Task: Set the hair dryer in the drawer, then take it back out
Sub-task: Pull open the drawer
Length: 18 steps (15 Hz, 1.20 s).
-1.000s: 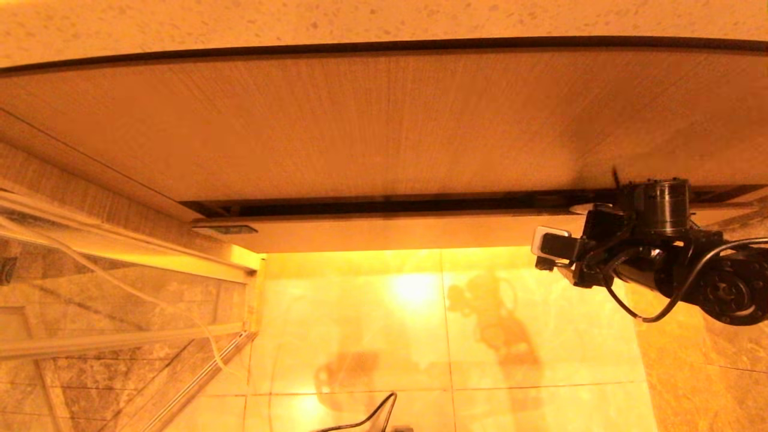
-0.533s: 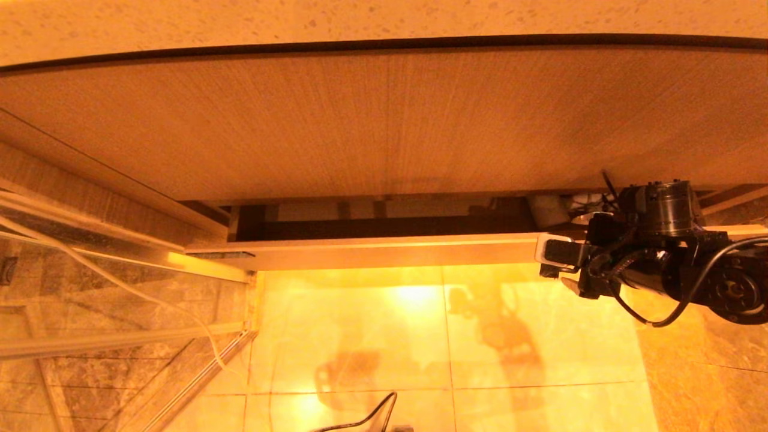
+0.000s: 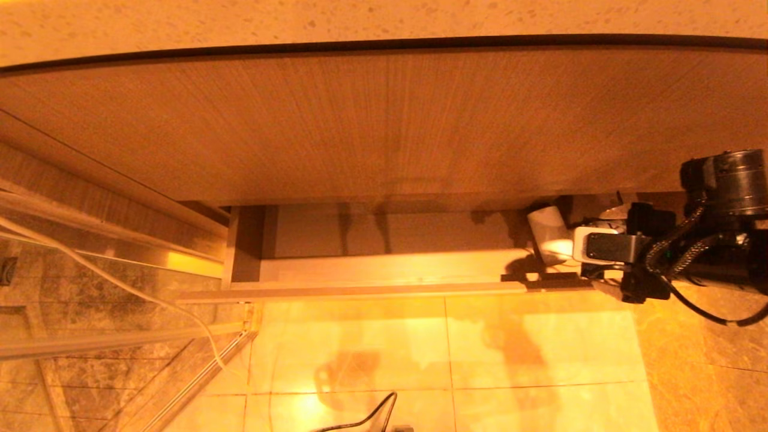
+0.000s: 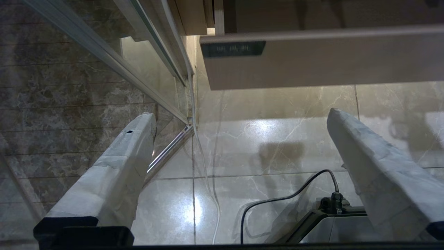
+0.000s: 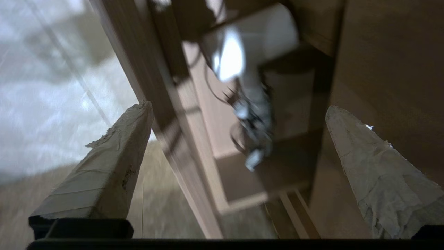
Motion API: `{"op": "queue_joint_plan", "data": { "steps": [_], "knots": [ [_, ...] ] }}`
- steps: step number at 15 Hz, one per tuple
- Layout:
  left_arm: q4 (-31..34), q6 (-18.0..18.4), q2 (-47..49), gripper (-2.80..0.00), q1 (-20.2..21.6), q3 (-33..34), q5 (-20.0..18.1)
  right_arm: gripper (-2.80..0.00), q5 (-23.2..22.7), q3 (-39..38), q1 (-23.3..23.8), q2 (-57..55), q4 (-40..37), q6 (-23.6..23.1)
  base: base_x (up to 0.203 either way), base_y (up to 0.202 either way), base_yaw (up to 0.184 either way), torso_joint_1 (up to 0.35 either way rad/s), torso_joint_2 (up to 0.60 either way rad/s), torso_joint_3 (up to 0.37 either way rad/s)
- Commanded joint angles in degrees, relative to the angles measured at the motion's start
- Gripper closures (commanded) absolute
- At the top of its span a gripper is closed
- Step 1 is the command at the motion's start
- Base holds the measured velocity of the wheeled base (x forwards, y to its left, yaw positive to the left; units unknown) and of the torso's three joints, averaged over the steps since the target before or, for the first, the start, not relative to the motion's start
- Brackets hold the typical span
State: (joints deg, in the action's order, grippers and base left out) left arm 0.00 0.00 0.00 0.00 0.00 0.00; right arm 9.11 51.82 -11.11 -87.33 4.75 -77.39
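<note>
The drawer (image 3: pixel 360 292) stands pulled out under the cabinet, its pale floor bare across the middle. At its right end lies the white hair dryer (image 3: pixel 549 235), its barrel (image 5: pixel 258 41) at the left and its handle and cord trailing to the right. My right arm (image 3: pixel 708 240) reaches in from the right beside that end. In the right wrist view my right gripper (image 5: pixel 239 107) is open, with the drawer's front rail (image 5: pixel 180 139) running between the fingers and the dryer lying beyond them, untouched. My left gripper (image 4: pixel 240 114) hangs open and empty over the floor, below the drawer's left corner (image 4: pixel 312 59).
A large wood-grain panel (image 3: pixel 384 132) and a speckled counter (image 3: pixel 384 18) overhang the drawer. A glass shower screen with metal rails (image 3: pixel 90 252) and a thin white cord (image 3: pixel 120 282) stand at the left. Glossy floor tiles (image 3: pixel 450 348) lie in front. A black cable (image 4: pixel 277 199) runs near my base.
The drawer has slid out toward me, exposing its floor and the hair dryer. My right gripper has risen, still open.
</note>
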Motion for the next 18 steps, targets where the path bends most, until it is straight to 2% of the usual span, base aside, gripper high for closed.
{"op": "queue_joint_plan", "data": {
  "steps": [1,4,9,11,13,16,18],
  "knots": [
    [0.0,0.0,0.0,-2.8,0.0,0.0,0.0,-2.8,0.04,0.31,0.22,9.38,-6.03,-1.07,0.0,0.0,0.0,0.0,0.0,0.0],
    [0.0,0.0,0.0,-2.8,0.0,0.0,0.0,-2.8,0.4,0.95,0.35,18.98,-13.11,-1.95,0.0,0.0,0.0,0.0,0.0,0.0],
    [0.0,0.0,0.0,-2.8,0.0,0.0,0.0,-2.8,3.84,0.59,1.34,28.9,-15.04,-1.41,0.0,0.0,0.0,0.0,0.0,0.0],
    [0.0,0.0,0.0,-2.8,0.0,0.0,0.0,-2.8,7.46,0.49,1.68,31.26,-16.63,0.21,0.0,0.0,0.0,0.0,0.0,0.0],
    [0.0,0.05,0.0,-2.8,0.0,0.0,0.0,-2.8,13.37,0.92,1.69,32.37,-19.44,2.12,0.0,0.0,0.0,0.0,0.0,0.0],
    [0.0,0.0,0.0,-2.8,0.0,0.0,0.0,-2.8,21.01,1.29,1.74,33.6,-23.05,8.71,0.0,0.0,0.0,0.0,0.0,0.0],
    [0.0,0.0,0.0,-2.8,0.0,0.0,0.0,-2.8,24.03,1.71,3.91,32.16,-23.44,9.3,0.0,0.0,0.0,0.0,0.0,0.0]
  ]
}}
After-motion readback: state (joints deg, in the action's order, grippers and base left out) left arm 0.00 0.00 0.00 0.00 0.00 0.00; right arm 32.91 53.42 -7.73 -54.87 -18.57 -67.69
